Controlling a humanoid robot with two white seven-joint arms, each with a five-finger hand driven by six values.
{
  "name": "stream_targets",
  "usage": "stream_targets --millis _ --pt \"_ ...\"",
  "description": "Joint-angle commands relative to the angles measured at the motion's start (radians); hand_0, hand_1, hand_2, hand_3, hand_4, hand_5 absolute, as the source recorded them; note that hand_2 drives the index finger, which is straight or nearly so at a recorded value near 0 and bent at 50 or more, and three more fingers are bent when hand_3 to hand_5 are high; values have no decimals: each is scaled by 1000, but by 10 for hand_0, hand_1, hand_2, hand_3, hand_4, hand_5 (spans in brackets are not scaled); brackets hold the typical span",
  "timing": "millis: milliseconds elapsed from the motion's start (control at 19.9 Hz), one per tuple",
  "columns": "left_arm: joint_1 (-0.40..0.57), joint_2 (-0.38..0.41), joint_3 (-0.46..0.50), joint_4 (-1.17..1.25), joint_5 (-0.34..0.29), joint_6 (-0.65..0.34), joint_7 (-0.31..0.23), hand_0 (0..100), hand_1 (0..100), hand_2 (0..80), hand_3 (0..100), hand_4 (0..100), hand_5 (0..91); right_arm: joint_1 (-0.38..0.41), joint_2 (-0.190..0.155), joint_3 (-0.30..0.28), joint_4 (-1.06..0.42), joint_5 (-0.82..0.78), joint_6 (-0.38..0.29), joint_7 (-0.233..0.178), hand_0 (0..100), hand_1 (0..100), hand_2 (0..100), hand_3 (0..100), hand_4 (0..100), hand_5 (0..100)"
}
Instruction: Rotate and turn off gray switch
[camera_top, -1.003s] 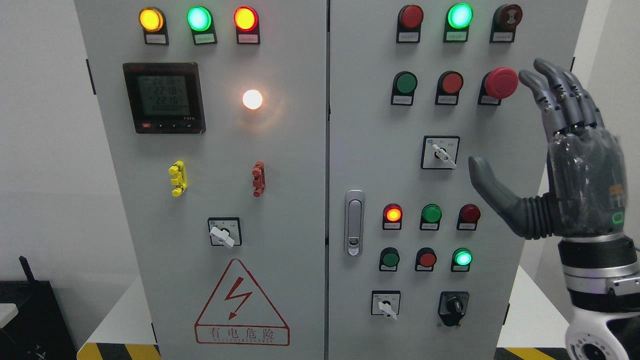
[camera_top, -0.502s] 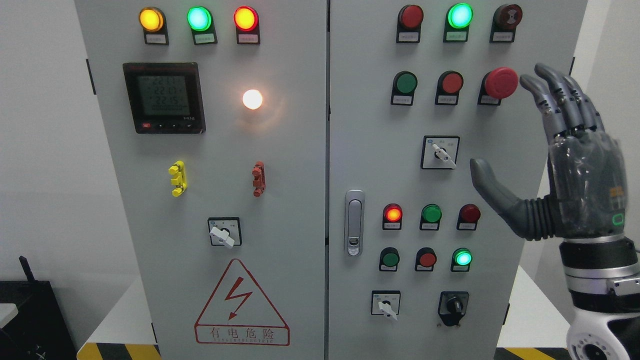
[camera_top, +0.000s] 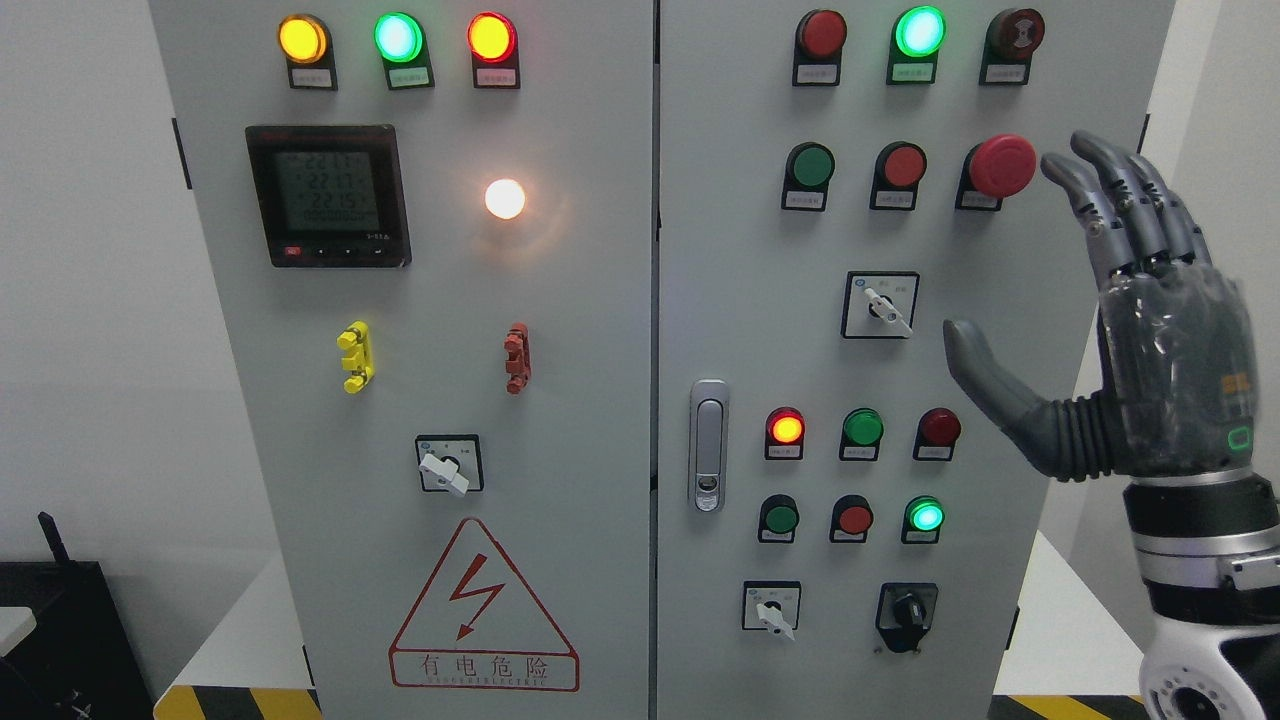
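Right hand (camera_top: 1130, 330) hovers open, fingers (camera_top: 1110, 200) spread and holding nothing — the switch (camera_top: 885, 308) sits on the panel (camera_top: 740, 250), just left of the thumb. Best approach: slide left, pinch the lever squarely, then twist — avoid bumping the red button (camera_top: 1002, 165).

Gray switch (camera_top: 881, 306) on the right cabinet door, small white-gray lever on a black hub, set in a black-framed white square plate, lever pointing down and to the right, untouched
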Motion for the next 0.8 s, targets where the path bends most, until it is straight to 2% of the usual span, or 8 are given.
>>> stream_targets --millis 0,301,401,452,502,602,652,753 --pt "0 0 -2 14 0 1 -2 120 389 0 0 0 0 -1 -1 4 2 0 0 2 272 271 97 114 0 0" --pt "0 0 -2 14 0 1 -2 120 389 0 0 0 0 0 2 7 3 0 6 4 275 274 107 132 0 0" --pt "0 0 -2 14 0 1 -2 120 389 0 0 0 0 0 2 10 3 0 31 4 276 275 125 149 0 0" --pt "0 0 -2 14 0 1 0 120 389 0 0 0 0 -1 4 10 3 0 43 4 278 276 148 190 53 8" --pt "0 0 -2 14 0 1 0 120 389 0 0 0 0 -3 4 12 3 0 49 4 278 277 154 213 96 54" --pt "0 0 -2 14 0 1 0 120 389 0 0 0 0 0 4 15 5 0 51 1 282 276 199 408 358 322" --pt "0 0 -2 14 0 1 0 120 389 0 0 0 0 2 5 15 5 0 51 -2 283 276 202 418 373 335" --pt "0 0 -2 14 0 1 0 120 389 0 0 0 0 0 9 16 11 0 54 -22 315 271 253 508 485 599"
